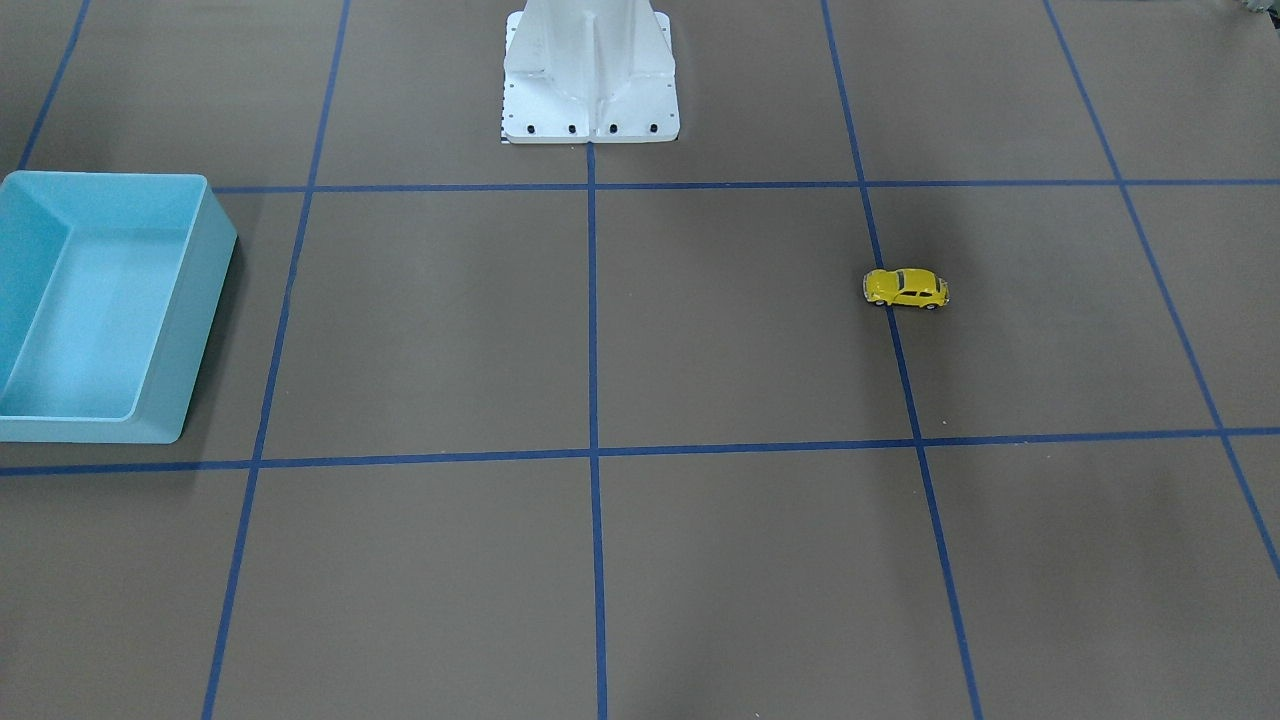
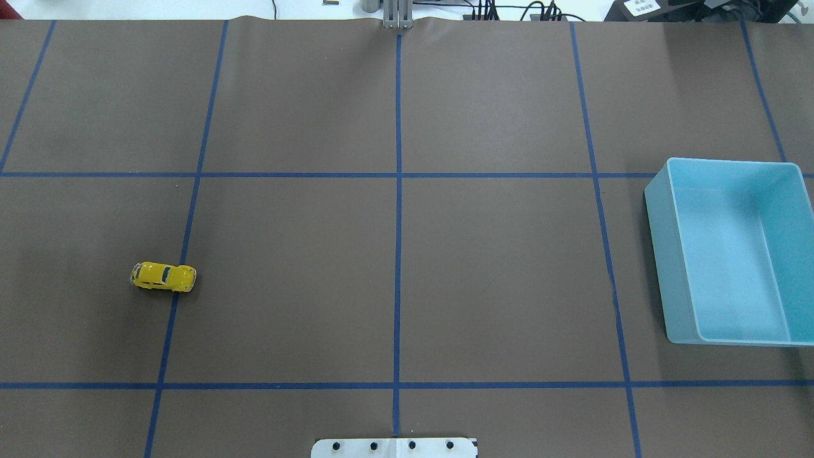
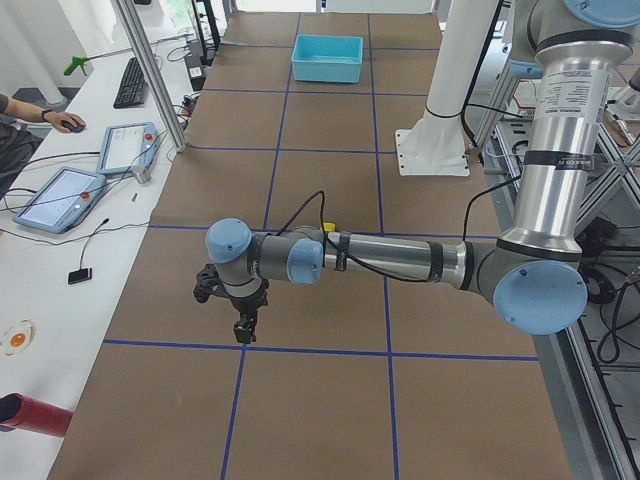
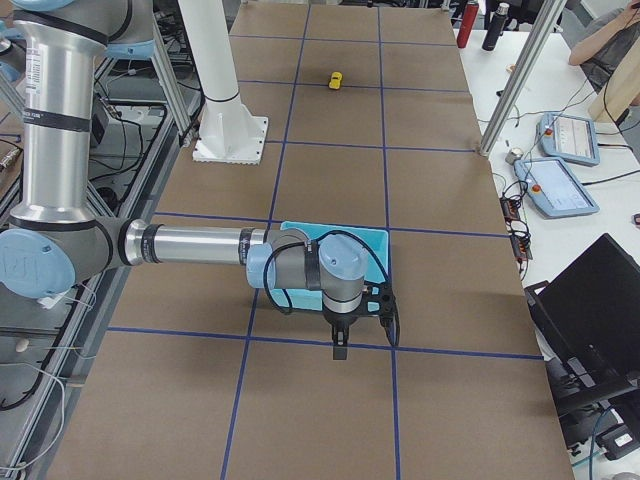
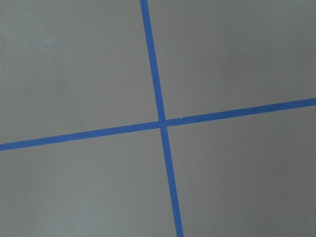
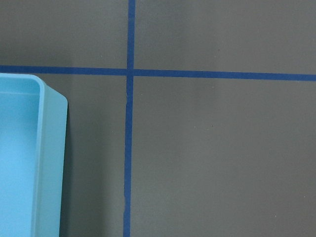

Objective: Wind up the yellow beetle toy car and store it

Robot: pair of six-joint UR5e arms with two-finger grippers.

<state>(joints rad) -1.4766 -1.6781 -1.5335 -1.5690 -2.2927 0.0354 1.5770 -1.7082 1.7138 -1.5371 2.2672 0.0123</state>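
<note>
Car (image 1: 905,288), glossy yellow beetle, dark windows, left pincer (image 3: 243,330), open, and right pincer (image 4: 345,342), opening impossible to tell

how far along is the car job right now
Done: nothing yet. The car sits on the table across a blue line, and the bin is empty.
In hand: nothing. The left gripper and the right gripper hang over the table, neither at the car.
Left: grasp the car, wind it up, put it in the bin.

Shows right gripper (image 4: 342,345) pointing down beside light blue bin (image 4: 330,232), yellow beetle toy car (image 4: 336,80) toward table's (image 4: 320,410) far end.
</note>
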